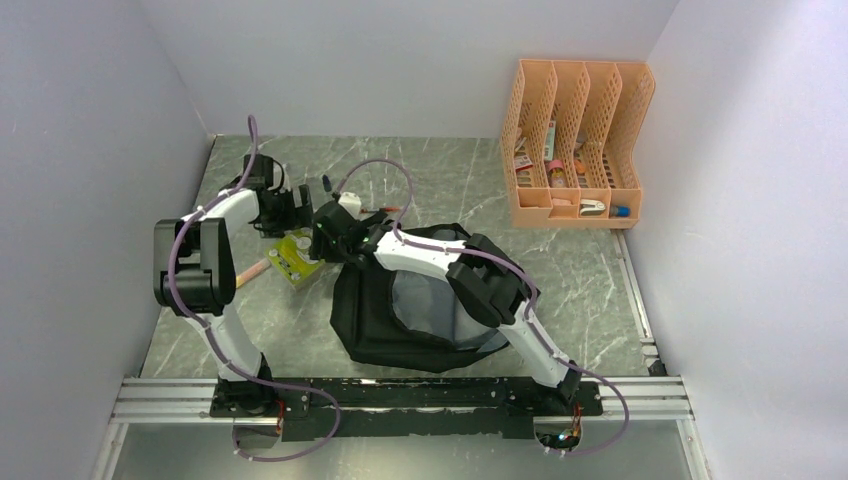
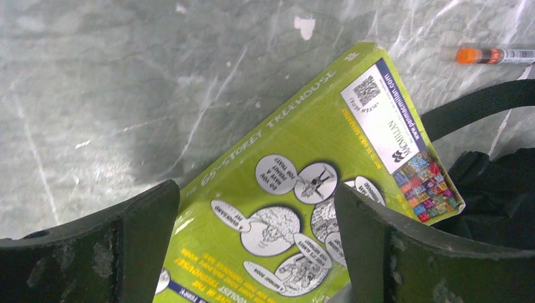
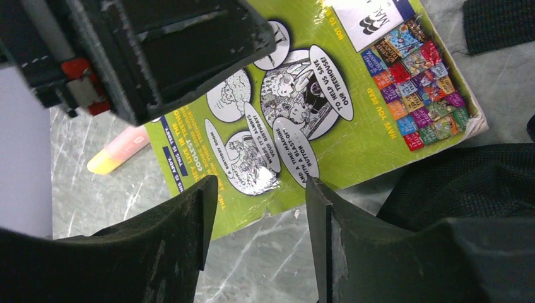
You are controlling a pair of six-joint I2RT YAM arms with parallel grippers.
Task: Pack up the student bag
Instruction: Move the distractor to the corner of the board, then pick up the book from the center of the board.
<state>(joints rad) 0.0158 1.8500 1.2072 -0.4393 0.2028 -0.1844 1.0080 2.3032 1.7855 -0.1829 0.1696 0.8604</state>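
Observation:
The student bag (image 1: 420,310), a large black backpack, lies open at mid-table with its grey lining showing. A lime-green paperback book (image 1: 293,257) lies just left of it, one corner against the bag (image 2: 498,196). My left gripper (image 2: 255,189) hovers open over the book (image 2: 303,189), gripping nothing. My right gripper (image 3: 260,183) is open at the book's (image 3: 353,107) near edge, with the edge and bare table in view between its fingers. The bag (image 3: 467,183) sits right beside it. In the top view the left gripper (image 1: 285,215) and right gripper (image 1: 325,240) are close together over the book.
A pink and yellow highlighter (image 3: 120,151) lies left of the book. An orange-capped pen (image 2: 495,55) lies beyond it, near a black strap (image 2: 479,107). The orange file organiser (image 1: 575,145) with small items stands at the back right. White walls enclose the table.

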